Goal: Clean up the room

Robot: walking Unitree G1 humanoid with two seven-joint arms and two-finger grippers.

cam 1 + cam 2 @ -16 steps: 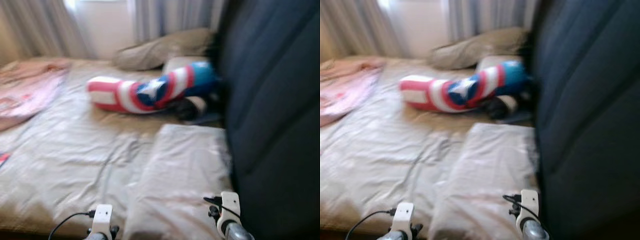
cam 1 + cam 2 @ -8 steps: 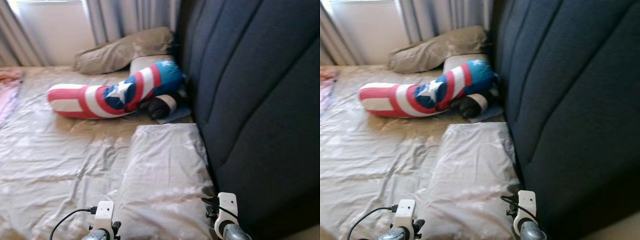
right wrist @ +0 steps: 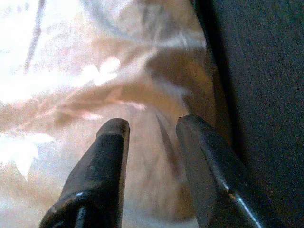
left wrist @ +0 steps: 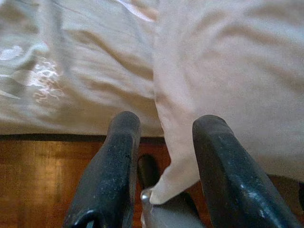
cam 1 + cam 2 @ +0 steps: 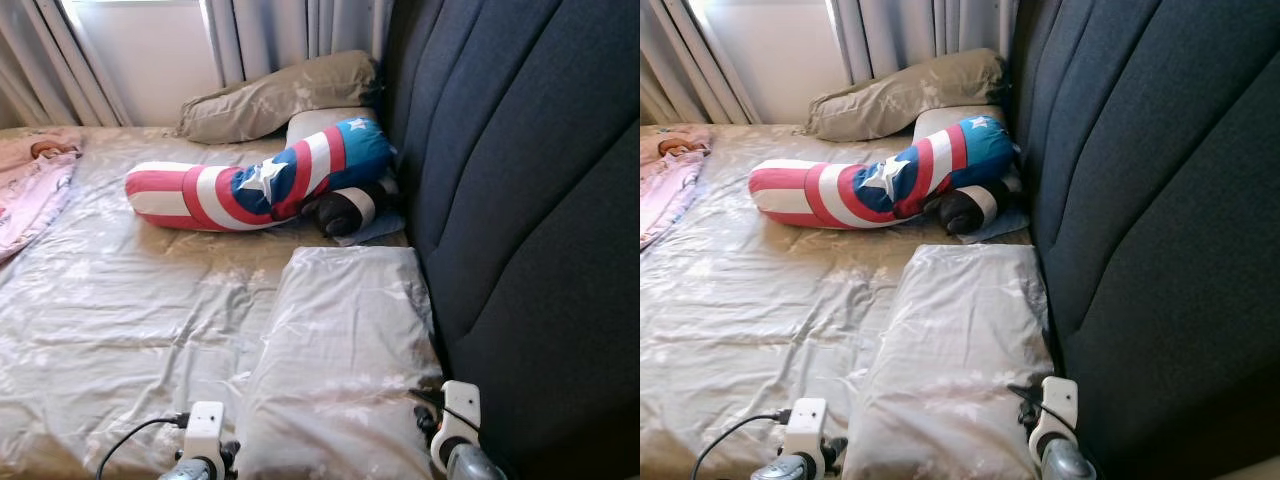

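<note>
Bed (image 5: 120, 330): covered by a wrinkled beige sheet; runs along the dark padded headboard (image 5: 540, 230) on the robot's right.
Near pillow (image 5: 345, 350): beige, lies flat on the bed, its long side against the headboard, directly ahead of both arms.
Bolster (image 5: 250, 187): red, white and blue with white stars; lies across the bed beyond the near pillow, its blue end touching the headboard.
Dark roll (image 5: 345, 210): black with a white band, tucked just under the bolster's blue end.
Far pillows (image 5: 280, 95): one olive, one beige beneath the bolster, near the curtains (image 5: 290, 30).
Pink blanket (image 5: 30, 190): at the bed's far left edge.
Left gripper (image 4: 164, 156): fingers (image 4: 111, 166) spread apart, holding nothing; a corner of the near pillow lies between them, above the wooden floor (image 4: 42, 180).
Right gripper (image 3: 152, 156): fingers (image 3: 102, 171) apart, holding nothing, over the near pillow just beside the headboard.
</note>
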